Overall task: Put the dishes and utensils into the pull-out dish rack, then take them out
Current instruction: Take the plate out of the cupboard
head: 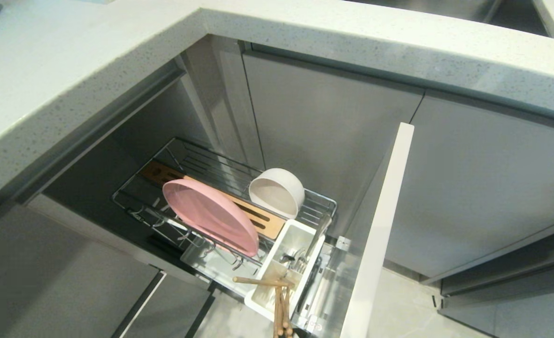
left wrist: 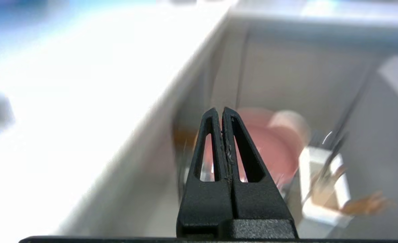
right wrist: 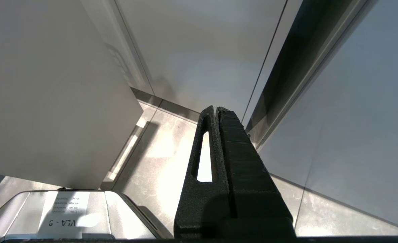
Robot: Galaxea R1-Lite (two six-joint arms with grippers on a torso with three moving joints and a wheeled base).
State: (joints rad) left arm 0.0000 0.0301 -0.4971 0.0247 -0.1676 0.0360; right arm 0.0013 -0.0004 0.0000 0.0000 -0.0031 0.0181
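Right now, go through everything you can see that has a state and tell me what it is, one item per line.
Dish rack: pulled out, loaded.
Pink plate: standing on edge in the rack.
White bowl: on its side in the rack.
Chopsticks: in the cutlery tub, sticking out.
Spoon: leaning in the tub.
Left claw: shut, empty.
Right claw: shut, empty, pointing at the floor.

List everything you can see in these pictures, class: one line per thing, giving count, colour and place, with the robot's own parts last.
plate: one, pink, on edge in the rack's prongs
bowl: one, cream-white, tipped at the rack's back
chopsticks: several, light wood, sticking out of the tub
spoon: one, shiny metal, in the tub
cutlery tub: one, white, rack's front corner
dish rack: one, chrome, pulled out under the counter
countertop: one, speckled pale grey, above
left gripper: shut, empty
right gripper: shut, empty
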